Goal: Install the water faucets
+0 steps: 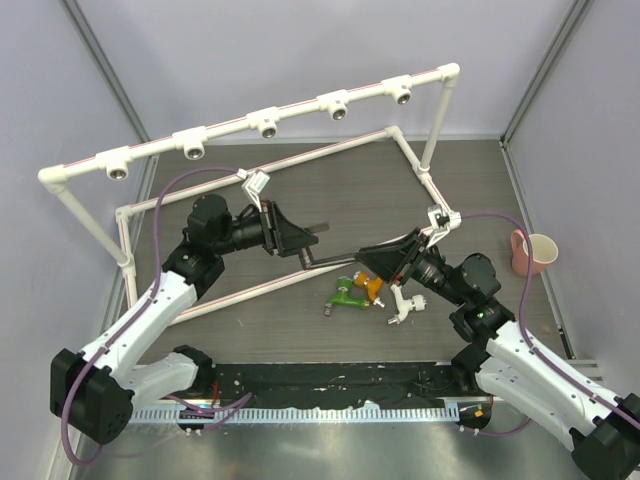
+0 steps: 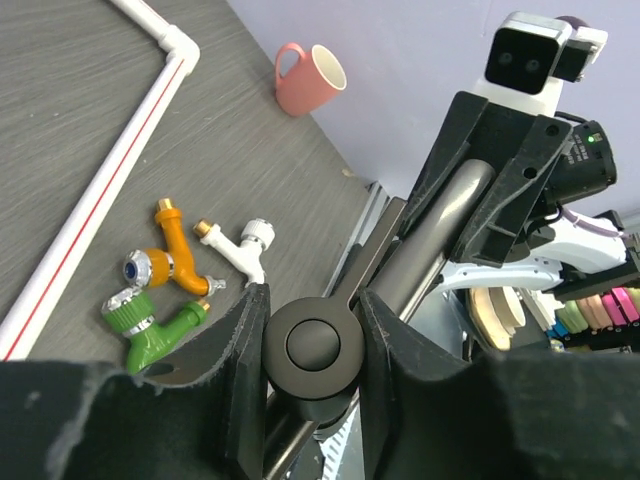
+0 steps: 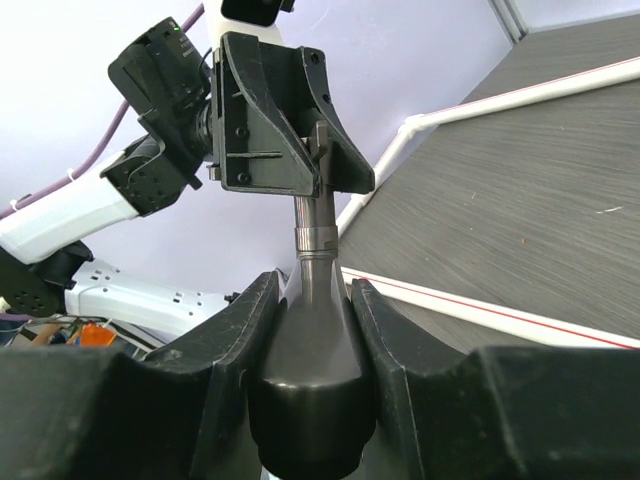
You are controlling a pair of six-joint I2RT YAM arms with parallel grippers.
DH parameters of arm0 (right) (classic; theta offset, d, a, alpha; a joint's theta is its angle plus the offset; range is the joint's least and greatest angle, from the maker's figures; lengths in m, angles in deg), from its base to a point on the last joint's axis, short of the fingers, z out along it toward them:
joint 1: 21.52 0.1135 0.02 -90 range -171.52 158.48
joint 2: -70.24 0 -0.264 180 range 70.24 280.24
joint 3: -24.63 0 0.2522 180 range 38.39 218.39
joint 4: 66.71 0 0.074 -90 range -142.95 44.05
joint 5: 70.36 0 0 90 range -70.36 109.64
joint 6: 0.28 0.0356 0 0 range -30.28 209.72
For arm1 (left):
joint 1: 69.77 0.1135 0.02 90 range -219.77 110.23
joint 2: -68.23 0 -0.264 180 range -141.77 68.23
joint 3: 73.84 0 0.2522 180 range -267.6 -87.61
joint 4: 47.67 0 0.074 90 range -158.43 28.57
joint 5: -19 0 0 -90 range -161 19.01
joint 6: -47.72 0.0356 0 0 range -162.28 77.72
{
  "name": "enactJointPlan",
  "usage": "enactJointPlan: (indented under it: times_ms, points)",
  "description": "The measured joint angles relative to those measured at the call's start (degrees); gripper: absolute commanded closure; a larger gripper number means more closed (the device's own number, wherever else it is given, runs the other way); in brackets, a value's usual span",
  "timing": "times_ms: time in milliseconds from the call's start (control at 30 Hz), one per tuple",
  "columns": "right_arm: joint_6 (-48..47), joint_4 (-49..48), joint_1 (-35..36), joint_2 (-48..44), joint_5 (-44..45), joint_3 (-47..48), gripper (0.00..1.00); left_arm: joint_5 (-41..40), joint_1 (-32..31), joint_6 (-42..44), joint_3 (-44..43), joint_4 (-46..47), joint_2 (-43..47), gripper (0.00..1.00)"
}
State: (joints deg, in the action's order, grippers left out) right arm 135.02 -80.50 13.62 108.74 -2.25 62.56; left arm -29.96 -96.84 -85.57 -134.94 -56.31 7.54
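Observation:
The black faucet [image 1: 335, 258] hangs above the table, held between both grippers. My left gripper [image 1: 303, 244] is shut on its round capped end [image 2: 313, 345], with the jaws pressed on either side. My right gripper [image 1: 372, 262] is shut on the flared end of its body [image 3: 312, 340], and the tube runs from there to the left gripper [image 3: 300, 150]. The right gripper shows in the left wrist view [image 2: 490, 165]. The green faucet [image 1: 347, 296], orange faucet [image 1: 370, 287] and white faucet [image 1: 400, 305] lie together on the table below. They also show in the left wrist view: green [image 2: 150, 330], orange [image 2: 175, 255], white [image 2: 240, 245].
The white pipe frame [image 1: 260, 120] with several tee sockets stands across the back, and its base rails [image 2: 100, 190] lie on the table. A pink mug [image 1: 535, 253] stands at the right edge. Grey walls close in the table.

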Motion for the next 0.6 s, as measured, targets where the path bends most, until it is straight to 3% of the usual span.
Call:
enactJointPlan:
  times_ms: [33, 100, 200, 267, 300, 400, 500, 600]
  points:
    - [0.1, -0.5, 0.0, 0.0, -0.2, -0.1, 0.99, 0.7, 0.1, -0.3, 0.2, 0.6, 0.2, 0.79]
    - [0.2, -1.0, 0.0, 0.0, -0.3, -0.1, 0.99, 1.5, 0.4, -0.7, 0.5, 1.6, 0.7, 0.97]
    - [0.3, -1.3, 0.0, 0.0, -0.5, -0.2, 0.96, 2.5, 0.7, -1.1, 0.7, 1.9, 1.3, 1.00]
    - [0.3, -1.0, 0.1, 0.0, -0.6, 0.0, 0.80, 3.0, 1.0, -1.2, 0.7, 1.9, 1.5, 1.00]
    - [0.1, -0.5, 0.1, 0.0, -0.6, 0.2, 0.64, 3.2, 1.2, -1.1, 0.7, 1.8, 1.5, 1.00]
    - [-1.4, 3.5, 0.3, -0.1, -0.5, 2.1, 0.38, 3.2, 1.7, -0.2, 0.5, 0.1, 1.5, 1.00]
    - [-5.2, 11.3, 0.4, -1.0, 1.7, 5.4, 0.26, 2.8, 1.8, 3.1, -1.2, -5.1, 1.7, 1.00]
    - [-9.6, 19.0, 0.3, -1.9, 4.0, 9.7, 0.20, 2.0, 2.0, 6.7, -4.2, -10.2, 1.9, 1.00]
